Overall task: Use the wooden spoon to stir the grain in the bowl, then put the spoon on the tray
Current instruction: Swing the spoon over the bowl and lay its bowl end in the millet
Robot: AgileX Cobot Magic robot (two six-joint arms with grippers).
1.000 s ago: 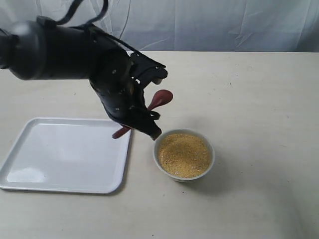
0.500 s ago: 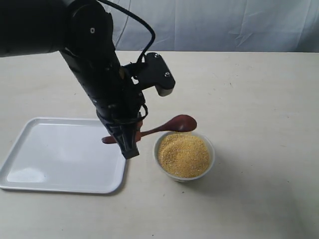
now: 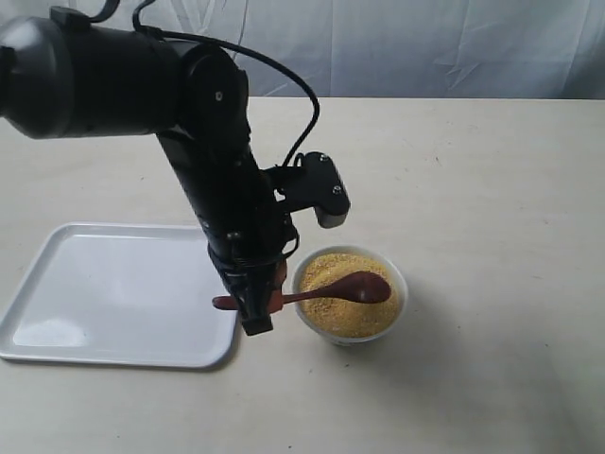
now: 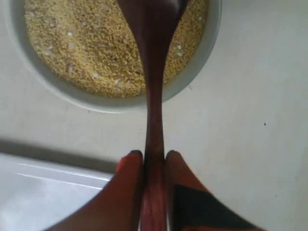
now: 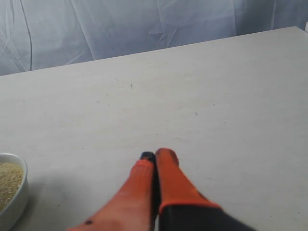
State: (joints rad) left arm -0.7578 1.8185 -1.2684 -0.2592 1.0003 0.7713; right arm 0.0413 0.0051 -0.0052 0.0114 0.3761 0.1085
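We can't see the right arm in the exterior view; only the wrist view shows the right gripper (image 5: 155,157), fingers pressed together on nothing, over bare table (image 5: 202,86); the bowl (image 5: 18,202) is cut off at that frame's edge, with a sliver of grain (image 5: 6,180) showing.

In the left wrist view the spoon (image 4: 152,82) head is cropped by the frame edge, so there we can't tell how deep it sits; only a corner of the tray (image 4: 43,192) shows.

In the exterior view the arm body hides most of the left gripper (image 3: 253,305).

The left arm comes in from the far left and bends steeply down; the gripper points down at the gap between tray (image 3: 113,284) and bowl (image 3: 401,288), near side; its fingers (image 4: 127,183) are clamped on the spoon (image 3: 364,287) handle near the end.

The handle runs about level to the right over the bowl's left rim; the head lies on the grain (image 3: 331,268) near the middle.

Tray left of the bowl, close, not touching.
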